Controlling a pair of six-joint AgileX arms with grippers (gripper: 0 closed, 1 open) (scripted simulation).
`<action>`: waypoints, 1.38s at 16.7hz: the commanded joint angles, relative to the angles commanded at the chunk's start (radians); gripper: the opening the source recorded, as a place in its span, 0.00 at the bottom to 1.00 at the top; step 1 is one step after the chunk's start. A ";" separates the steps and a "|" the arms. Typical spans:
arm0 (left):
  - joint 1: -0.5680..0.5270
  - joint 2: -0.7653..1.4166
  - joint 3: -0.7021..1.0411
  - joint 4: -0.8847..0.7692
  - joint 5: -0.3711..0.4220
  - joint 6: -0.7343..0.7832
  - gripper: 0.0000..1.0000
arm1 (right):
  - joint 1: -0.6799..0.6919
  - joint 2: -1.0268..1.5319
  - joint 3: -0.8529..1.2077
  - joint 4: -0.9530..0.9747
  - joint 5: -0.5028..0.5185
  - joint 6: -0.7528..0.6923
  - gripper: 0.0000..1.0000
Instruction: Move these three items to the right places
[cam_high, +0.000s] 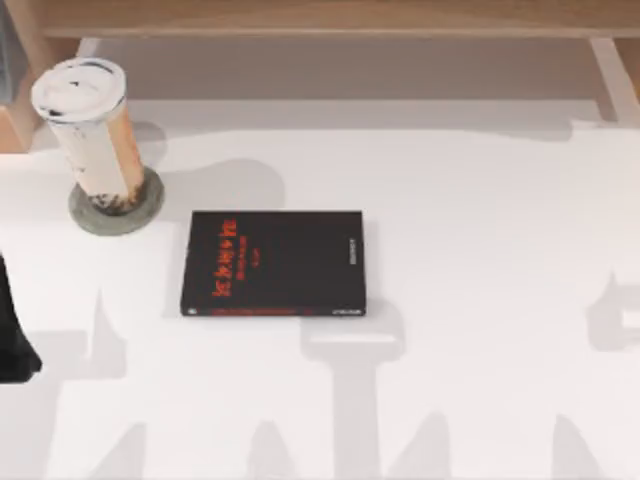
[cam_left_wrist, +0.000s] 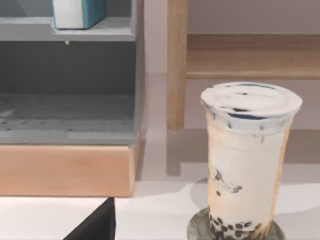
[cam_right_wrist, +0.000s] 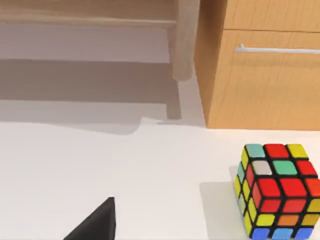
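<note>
At far left, the drink cup (cam_high: 92, 135) is sitting upright on the grey coaster (cam_high: 116, 206).
Left arm (cam_high: 14, 335) is idling near the left edge, grip unreadable; the black book (cam_high: 273, 262), lying mid-table, is awaiting a square, flat-edged grasp.

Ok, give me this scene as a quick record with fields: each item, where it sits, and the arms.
cup: upright on the coaster, table's far left
black book: flat, middle of table
blue book: on a grey shelf
cube: on table by a wooden drawer
left arm: at table's left edge
</note>
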 joint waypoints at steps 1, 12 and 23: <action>0.000 0.000 0.000 0.000 0.000 0.000 1.00 | -0.010 0.091 0.086 -0.053 0.000 -0.010 1.00; 0.000 0.000 0.000 0.000 0.000 0.000 1.00 | -0.133 1.221 1.139 -0.721 0.001 -0.131 1.00; 0.000 0.000 0.000 0.000 0.000 0.000 1.00 | -0.211 1.943 1.808 -1.157 0.002 -0.214 1.00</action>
